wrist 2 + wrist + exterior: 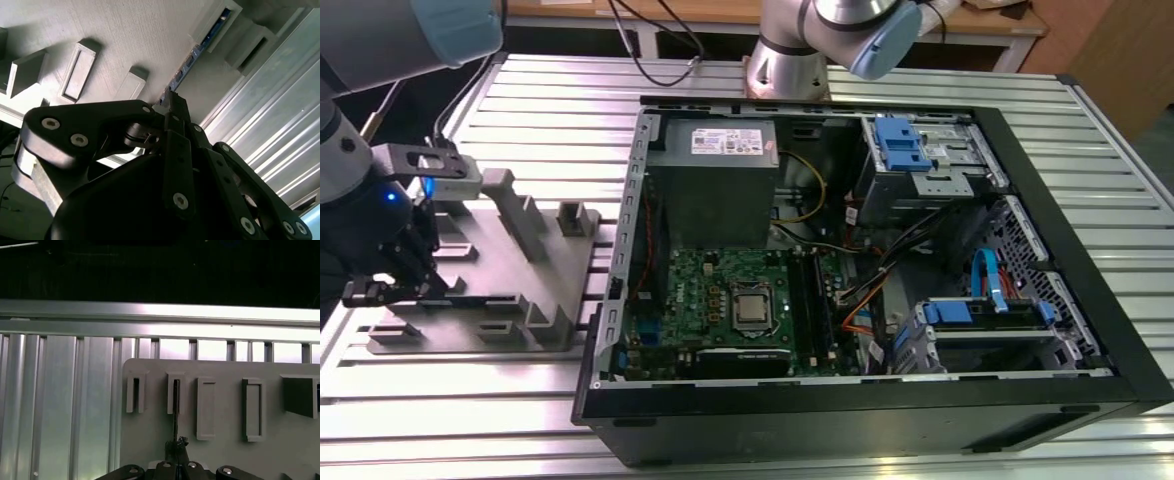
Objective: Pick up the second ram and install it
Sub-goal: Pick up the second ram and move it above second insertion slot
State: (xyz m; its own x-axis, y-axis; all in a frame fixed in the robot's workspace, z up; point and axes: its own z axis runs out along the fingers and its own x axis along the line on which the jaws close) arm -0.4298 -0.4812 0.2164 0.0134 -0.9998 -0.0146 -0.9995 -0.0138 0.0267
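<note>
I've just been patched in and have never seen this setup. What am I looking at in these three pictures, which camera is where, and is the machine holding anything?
This is one robot arm with a gripper. The exterior view comes from a camera off the arm. It shows a slatted metal table, an open computer case and, at the exterior view's left, a grey fixture tray where the gripper is working. Both wrist views come from cameras on the arm and look along the gripper at that tray. The thin dark stick standing on edge in the tray's slots is the second ram. The gripper appears shut on its near end. The ram sits in its slots and has not been lifted.
</note>
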